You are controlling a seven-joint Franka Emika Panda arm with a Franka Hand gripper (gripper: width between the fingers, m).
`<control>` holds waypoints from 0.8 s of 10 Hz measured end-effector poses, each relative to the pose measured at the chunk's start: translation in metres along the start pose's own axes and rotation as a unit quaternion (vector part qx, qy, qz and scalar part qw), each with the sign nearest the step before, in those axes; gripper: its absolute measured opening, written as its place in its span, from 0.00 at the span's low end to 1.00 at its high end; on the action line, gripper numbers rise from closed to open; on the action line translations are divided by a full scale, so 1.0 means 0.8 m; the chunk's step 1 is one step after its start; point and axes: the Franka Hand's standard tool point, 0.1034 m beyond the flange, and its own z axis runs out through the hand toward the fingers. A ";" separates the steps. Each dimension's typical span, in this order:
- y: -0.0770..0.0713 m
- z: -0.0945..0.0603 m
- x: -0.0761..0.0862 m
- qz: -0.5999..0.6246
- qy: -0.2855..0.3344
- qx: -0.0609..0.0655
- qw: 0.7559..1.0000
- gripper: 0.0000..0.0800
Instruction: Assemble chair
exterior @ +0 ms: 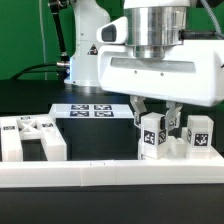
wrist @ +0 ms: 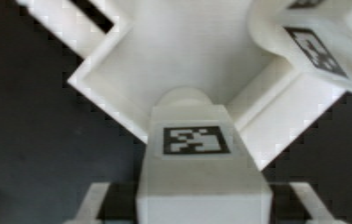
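Holding an upright tagged chair post [exterior: 151, 137], my claw [exterior: 155, 120] is closed on its sides, just behind the long white rail [exterior: 90, 176]; more chair pieces [exterior: 28, 136] sit at the exterior view's left.

The table [exterior: 100, 138] is black and bare between the parts. The marker board [exterior: 88, 110] lies flat on it toward the back, its four tags facing up. At the exterior view's left sits a cluster of chunky white chair pieces [exterior: 30, 138], tags on top, touching one another. A long plain white rail [exterior: 110, 175] runs along the front. Just behind it, at the exterior view's right, a tagged post [exterior: 152, 137] stands upright, with a second post [exterior: 198, 135] near it but apart.
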 end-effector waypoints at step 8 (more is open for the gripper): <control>-0.003 0.001 0.000 0.305 0.002 0.009 0.952 0.36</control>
